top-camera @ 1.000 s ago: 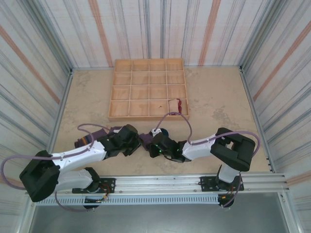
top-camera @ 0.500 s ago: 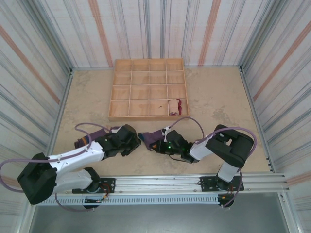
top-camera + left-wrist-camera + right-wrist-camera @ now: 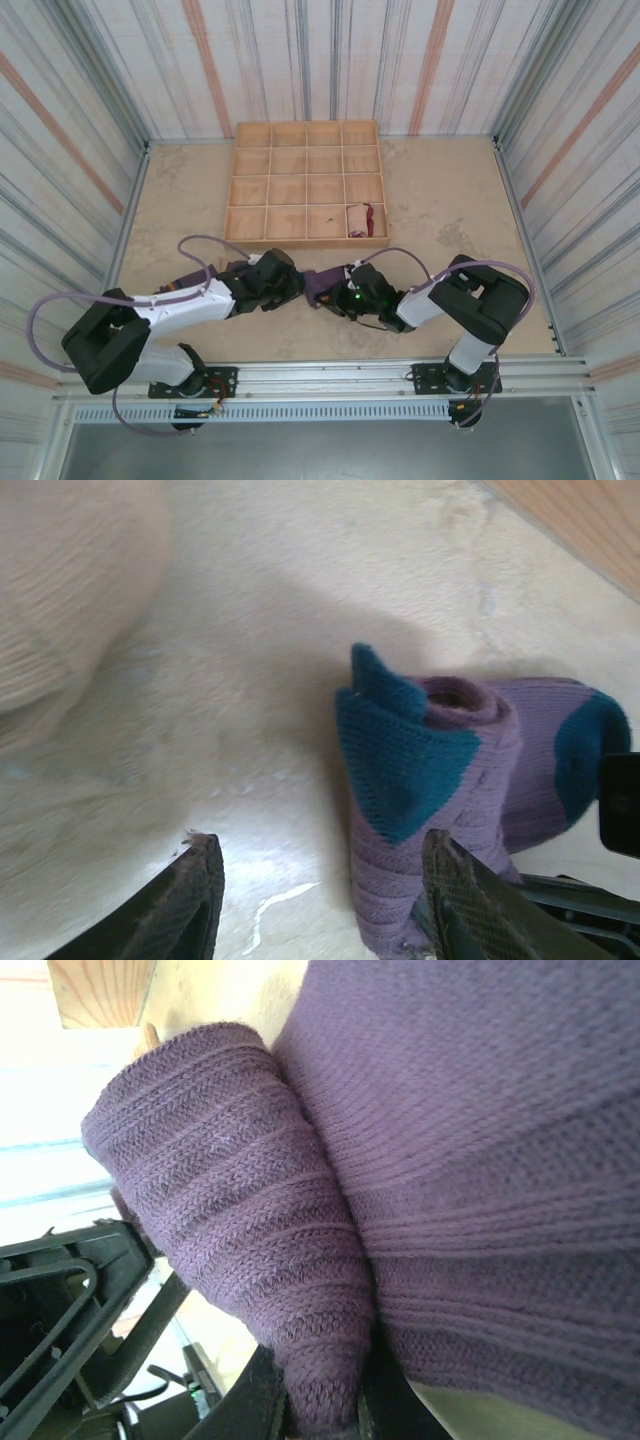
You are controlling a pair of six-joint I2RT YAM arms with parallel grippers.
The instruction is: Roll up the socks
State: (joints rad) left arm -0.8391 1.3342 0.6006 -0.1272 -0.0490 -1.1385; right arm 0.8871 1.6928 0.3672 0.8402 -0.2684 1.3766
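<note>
While my right hand point(image 3: 320, 1408) is pinched tight on a fold of the purple ribbed sock with the teal toe point(image 3: 440, 780), the knit squeezed between its dark fingers point(image 3: 255, 1410), my left hand point(image 3: 320, 905) stands with its two fingers apart, clamped on nothing. The sock lies rolled on the pale speckled desk point(image 3: 260, 680) just ahead of my left hand. The end of the roll is turned up toward my left wrist, and a teal flap is folded across the near side. The lower edge of the roll reaches in between my left fingers and lies against one of them; bare desk shows beside the other.

From above, my two hands meet nose to nose, with the purple sock between them. Off to the far side of my left hand sits a blurred cream ribbed shape point(image 3: 70, 600), perhaps fabric, too close for me to make out. Beyond both hands lies the shallow wooden tray of square compartments point(image 3: 300, 241). A rolled cream sock with a maroon toe point(image 3: 357, 218) rests in its near-right corner compartment, well ahead of my right hand.
</note>
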